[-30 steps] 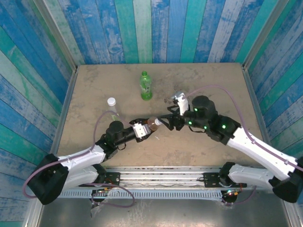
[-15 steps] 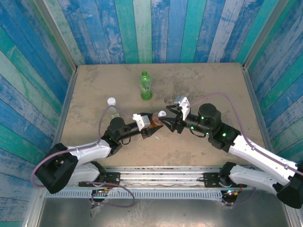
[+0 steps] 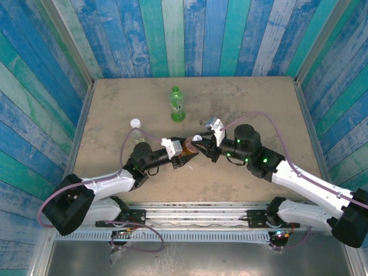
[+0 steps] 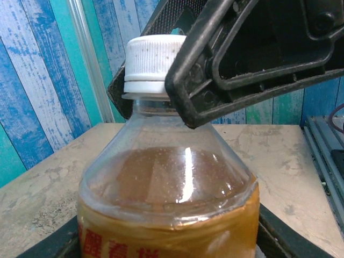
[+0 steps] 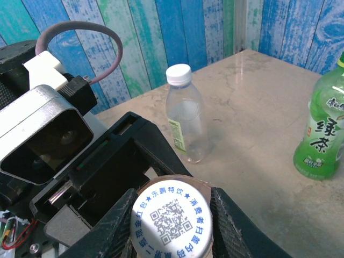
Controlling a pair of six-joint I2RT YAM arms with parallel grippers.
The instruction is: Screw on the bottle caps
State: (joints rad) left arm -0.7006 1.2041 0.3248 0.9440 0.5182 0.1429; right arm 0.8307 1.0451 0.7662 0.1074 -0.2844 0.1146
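**Desk:** What do you have from overhead?

**Me:** The amber bottle [image 3: 187, 148] is my landmark. My left pincer [image 3: 181, 150] reaches it from its left and is clamped on the body. My right pincer [image 3: 199, 144] meets it from its right, at the white cap [image 3: 197, 138]. The green bottle [image 3: 177, 104] stands beyond the amber one and the clear bottle [image 3: 135, 130] off to its left. Both are well apart from it on the tabletop [image 3: 259, 98], and both are capped.

**Desk:** And the left wrist camera?

**Me:** The amber bottle stands upright between my own fingers [image 4: 51, 244], neck straight up. The white cap [image 4: 150, 64] sits on the neck. A black finger [image 4: 236, 59] of the right pincer presses against the cap's side.

**Desk:** Right wrist?

**Me:** I look down on the cap's printed top [image 5: 171, 215], with a finger [image 5: 115, 223] hard against each side. That pincer is nearly closed and looks to be gripping the cap. I judge the turn must run about the bottle's upright axis, directly beneath this pincer. The left arm only steadies the body. I can't tell how far the thread is seated.
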